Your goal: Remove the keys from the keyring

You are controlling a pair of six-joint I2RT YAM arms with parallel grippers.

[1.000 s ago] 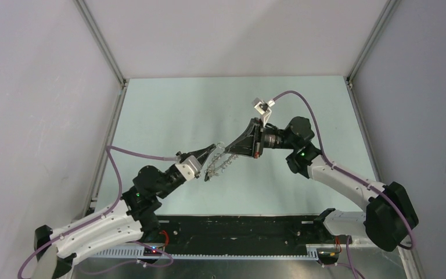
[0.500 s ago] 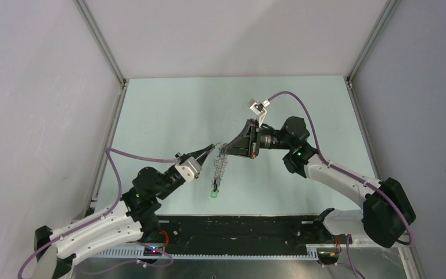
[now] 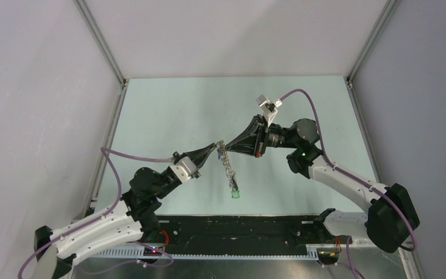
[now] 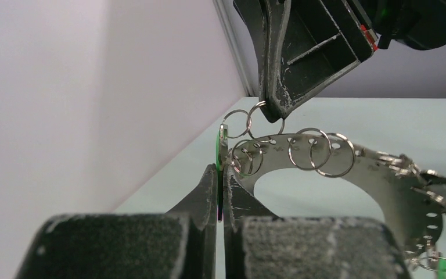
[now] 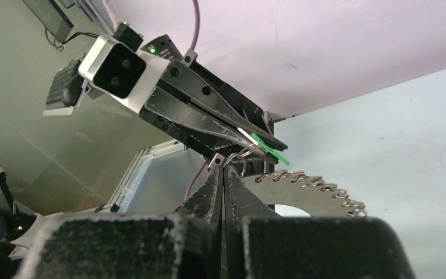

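Both your arms reach inward over the table (image 3: 168,110), wrists level, fingertips almost meeting in mid-air; the keyring (image 4: 383,174) hangs between them, off the table; your left gripper (image 4: 220,168) is clamped on a thin green tag (image 4: 219,145), probably a key's head; your right gripper (image 5: 223,170) pinches a small ring (image 4: 250,119) on the keyring's rim; a second green tag (image 3: 236,195) dangles lowest.

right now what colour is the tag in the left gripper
Green; the tag shows best in the right wrist view.
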